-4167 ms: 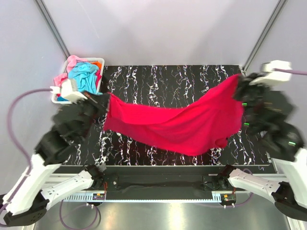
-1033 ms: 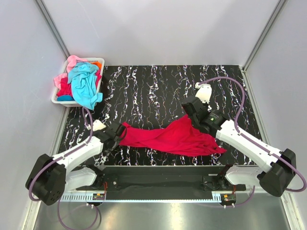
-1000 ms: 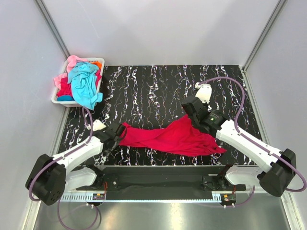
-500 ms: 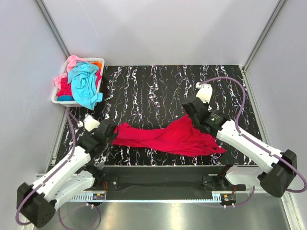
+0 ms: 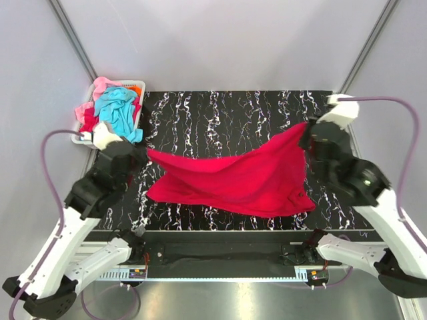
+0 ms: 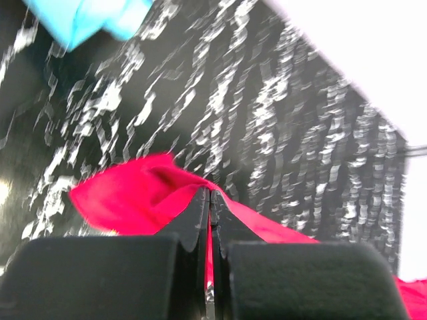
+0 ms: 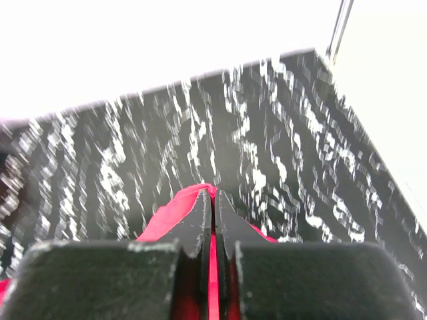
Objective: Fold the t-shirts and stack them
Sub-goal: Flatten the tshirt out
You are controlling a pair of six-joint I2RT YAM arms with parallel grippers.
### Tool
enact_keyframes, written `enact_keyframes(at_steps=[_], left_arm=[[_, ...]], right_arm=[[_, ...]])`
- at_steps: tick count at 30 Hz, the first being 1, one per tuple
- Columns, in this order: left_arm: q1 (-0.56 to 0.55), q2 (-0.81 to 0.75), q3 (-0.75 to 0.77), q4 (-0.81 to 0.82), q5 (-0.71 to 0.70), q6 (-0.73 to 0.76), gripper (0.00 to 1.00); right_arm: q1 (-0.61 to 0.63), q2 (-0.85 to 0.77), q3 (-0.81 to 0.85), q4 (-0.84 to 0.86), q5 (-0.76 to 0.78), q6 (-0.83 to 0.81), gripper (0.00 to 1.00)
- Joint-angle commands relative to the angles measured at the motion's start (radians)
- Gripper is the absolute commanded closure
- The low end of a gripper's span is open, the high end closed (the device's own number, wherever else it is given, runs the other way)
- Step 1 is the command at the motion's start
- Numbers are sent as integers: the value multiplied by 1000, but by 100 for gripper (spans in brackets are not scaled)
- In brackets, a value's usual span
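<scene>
Top view, desk: the black, white-veined desk (image 5: pixel 227 110) is walled in on the far, left and right sides. Its far half lies open between the basket and the right wall.
Top view, red t-shirt: one red t-shirt (image 5: pixel 240 177) hangs spread between the two arms over the near half. It sags in the middle, and its lower hem is close to the near edge.
Top view, left fingers: the left fingers (image 5: pixel 143 152) hold the shirt's left corner, near the basket.
Top view, right fingers: the right fingers (image 5: pixel 308 130) hold the right corner, close to the right edge.
Top view, basket: one white basket (image 5: pixel 132 83) sits at the far left corner. It is heaped with turquoise (image 5: pixel 115 107), pink (image 5: pixel 100 85) and orange (image 5: pixel 135 89) cloth; the number of pieces cannot be told.
Left wrist, left fingers: pressed together (image 6: pixel 193 227) on a fold of red cloth, with desk beyond and a turquoise scrap at the far left.
Right wrist, right fingers: pressed together (image 7: pixel 193 227) on a red fold, with the desk's far right corner ahead.
</scene>
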Motion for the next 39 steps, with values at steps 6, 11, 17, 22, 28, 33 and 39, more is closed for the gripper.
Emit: enact_keyframes(at_steps=[6, 11, 17, 22, 28, 33, 39], left_arm=[[5, 108, 400, 82, 76, 334, 100], [14, 268, 589, 78, 93, 389, 100], [159, 420, 690, 51, 229, 313, 100], [320, 571, 756, 67, 445, 291, 100], [411, 688, 833, 67, 539, 306, 100], [465, 777, 865, 67, 558, 351, 100], [498, 935, 973, 65, 518, 490, 100]], right_arm=[[-1, -89, 256, -10, 34, -194, 100], [-1, -48, 342, 22, 14, -309, 100], [1, -11, 397, 47, 40, -363, 100], [-4, 36, 368, 105, 64, -423, 100], [-356, 139, 270, 119, -367, -225, 100], [-545, 311, 288, 146, -679, -177, 100], [-798, 545, 441, 153, -1022, -133, 100]])
